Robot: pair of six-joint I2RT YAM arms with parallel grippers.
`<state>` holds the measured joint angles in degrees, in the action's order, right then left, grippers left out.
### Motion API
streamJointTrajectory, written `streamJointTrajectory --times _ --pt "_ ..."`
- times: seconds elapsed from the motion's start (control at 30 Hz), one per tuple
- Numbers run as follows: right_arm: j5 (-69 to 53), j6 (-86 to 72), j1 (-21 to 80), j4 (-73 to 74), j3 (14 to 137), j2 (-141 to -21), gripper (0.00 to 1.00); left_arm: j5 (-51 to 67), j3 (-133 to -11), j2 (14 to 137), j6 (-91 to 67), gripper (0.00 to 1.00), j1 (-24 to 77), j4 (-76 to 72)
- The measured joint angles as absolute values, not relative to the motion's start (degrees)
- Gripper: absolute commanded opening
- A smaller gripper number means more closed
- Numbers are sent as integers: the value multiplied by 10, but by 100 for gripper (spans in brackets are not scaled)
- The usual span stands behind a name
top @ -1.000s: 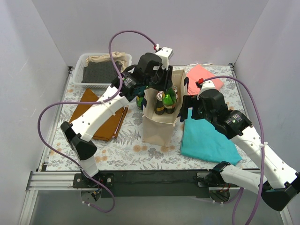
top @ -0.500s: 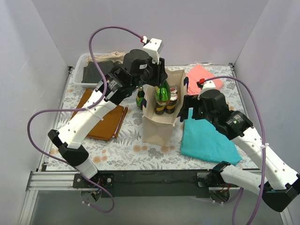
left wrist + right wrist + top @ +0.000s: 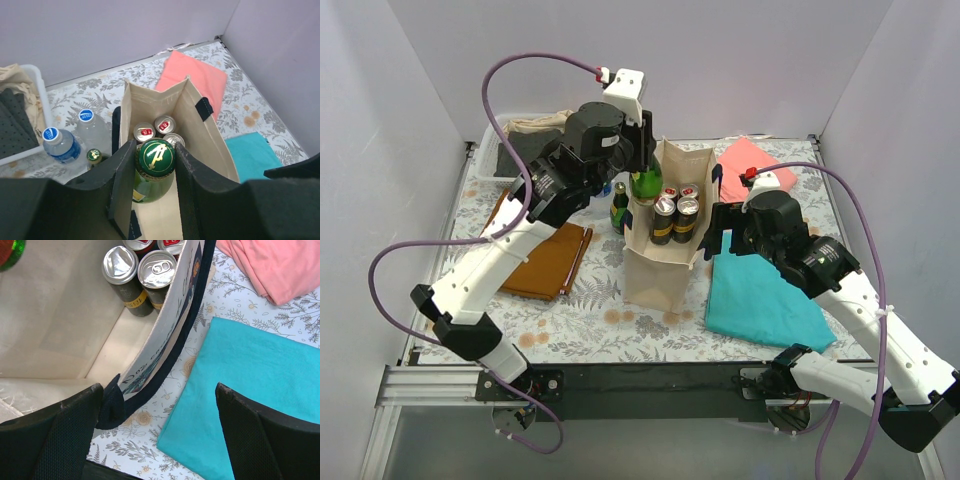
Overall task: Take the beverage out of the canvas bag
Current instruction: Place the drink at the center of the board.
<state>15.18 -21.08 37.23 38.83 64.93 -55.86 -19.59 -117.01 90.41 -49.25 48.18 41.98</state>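
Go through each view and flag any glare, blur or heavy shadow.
Top external: even soft light, all sharp, no hard shadows around the canvas bag. Left wrist: green bottle cap crisp, left fingers dark, little detail. Right wrist: can tops catch mild glare; right fingers near-black.

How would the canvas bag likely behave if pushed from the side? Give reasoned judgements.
The canvas bag is soft cloth with a bowed rim, so it would probably dent rather than slide stiffly. It stands tall and narrow, so a high push might tip it. The cans inside probably weigh its base down somewhat.
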Motion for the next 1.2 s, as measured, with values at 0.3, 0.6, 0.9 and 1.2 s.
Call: streamJointTrajectory --times 0.3,0.6,0.9,1.2 --pt "148 -211 372 388 649 -559 97 -241 -1164 866 -478 0 482 407" --pt "144 -211 372 388 649 -564 97 -307 -1110 813 -464 0 482 368" --pt "137 -211 372 388 652 -574 97 -369 -1034 809 -447 0 479 342" --pt "133 -211 371 388 655 -579 96 -338 -980 801 -463 0 397 321"
